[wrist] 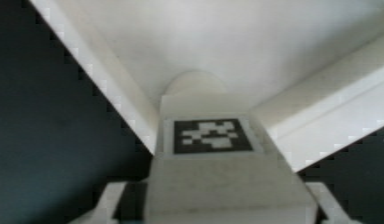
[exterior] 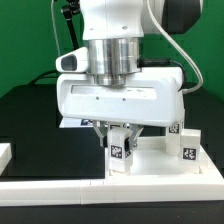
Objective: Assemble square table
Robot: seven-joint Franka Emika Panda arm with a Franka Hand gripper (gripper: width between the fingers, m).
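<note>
White tagged leg (exterior: 121,150) stands between the pincer (exterior: 120,138) fingers, grip uncertain; another leg (exterior: 187,146) stands near.

The work surface is a black table (exterior: 30,125). Resting directly on it, beneath and behind the gripper (exterior: 121,143), is the white square slab (exterior: 150,160) of the table being assembled. A long white border rail (exterior: 60,188) lies flat along the near edge, in front of the gripper. To the exterior view's left of the gripper, well apart from it, a short white rail end (exterior: 5,155) sits at the frame edge.
</note>
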